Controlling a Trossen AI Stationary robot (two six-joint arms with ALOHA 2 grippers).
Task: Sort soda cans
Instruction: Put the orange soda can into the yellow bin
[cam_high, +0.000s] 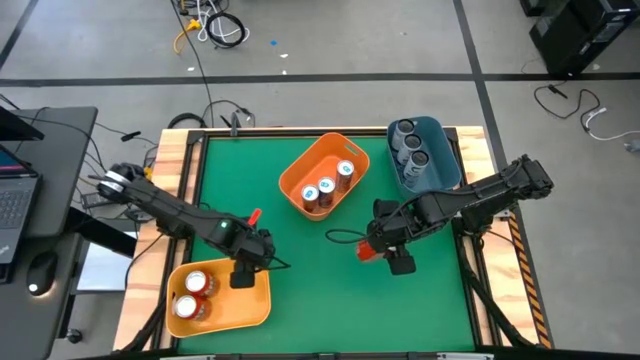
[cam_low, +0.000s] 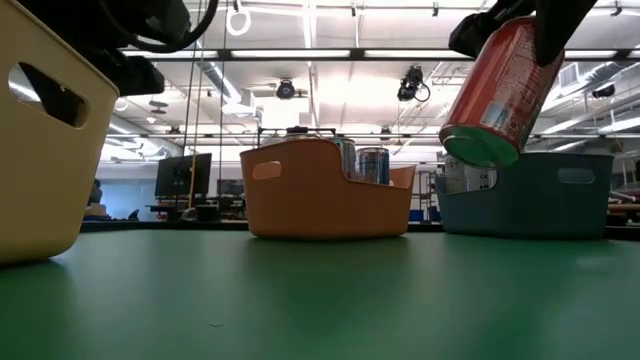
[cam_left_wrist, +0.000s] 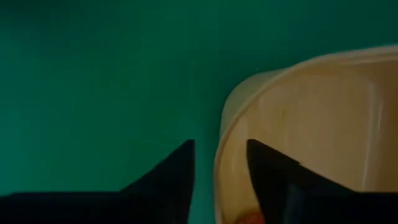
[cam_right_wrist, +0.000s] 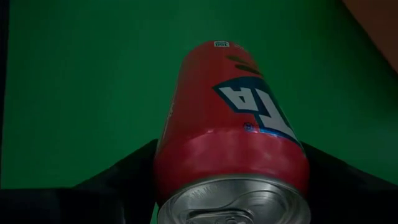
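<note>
My right gripper (cam_high: 390, 255) is shut on a red soda can (cam_right_wrist: 233, 118), held above the green table right of centre. My left gripper (cam_high: 243, 270) points down over the right rim of the yellow bin (cam_high: 240, 305), open. One finger (cam_left_wrist: 177, 171) stands outside the bin wall (cam_left_wrist: 225, 134) and the other (cam_left_wrist: 270, 171) inside it, with a gap showing on both sides. Two red cans (cam_high: 192, 293) stand upright in that bin. Three dark cans (cam_high: 328, 185) with pale tops stand in the orange bin (cam_high: 298, 172), and silvery cans (cam_high: 410, 145) in the blue bin (cam_high: 447, 150). My right gripper pinches the red can between its two fingers (cam_right_wrist: 127, 177), on the can's side wall near the silvery top end (cam_right_wrist: 186, 158). The fingers come steeply from above. The can hangs tilted, its bottom end (cam_low: 482, 145) lowest and well clear of the table.
The orange bin sits at the table's far middle and the blue bin at the far right corner. Open green surface (cam_high: 320, 300) lies between the yellow bin and my right gripper. A wooden frame (cam_high: 175, 170) edges the table. A desk with a laptop stands off its left side.
</note>
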